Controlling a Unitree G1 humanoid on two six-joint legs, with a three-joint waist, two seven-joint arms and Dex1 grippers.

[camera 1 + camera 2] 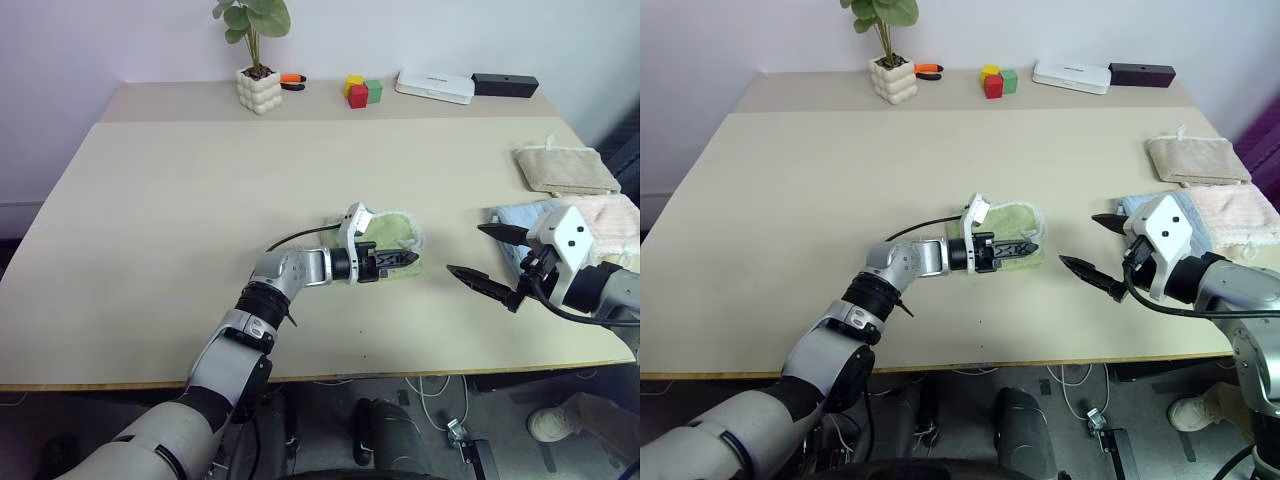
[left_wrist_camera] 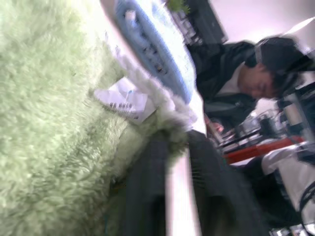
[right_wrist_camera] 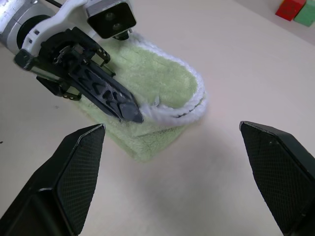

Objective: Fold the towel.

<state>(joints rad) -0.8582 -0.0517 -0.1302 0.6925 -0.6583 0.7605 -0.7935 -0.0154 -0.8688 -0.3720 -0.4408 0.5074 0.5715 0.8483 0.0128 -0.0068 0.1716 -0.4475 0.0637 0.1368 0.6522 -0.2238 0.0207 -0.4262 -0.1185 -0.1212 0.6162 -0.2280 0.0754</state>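
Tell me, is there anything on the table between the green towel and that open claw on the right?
Nothing: between the towel and the open right gripper lies only bare table, as the right wrist view shows.

Lt green towel (image 3: 162, 88), whitish edging

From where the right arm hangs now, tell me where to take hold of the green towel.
Take the towel at its rounded, white-edged fold end, coming in from the right end effector's own side. That end bulges up off the table and faces the open fingers, while the left end effector lies over the other side.
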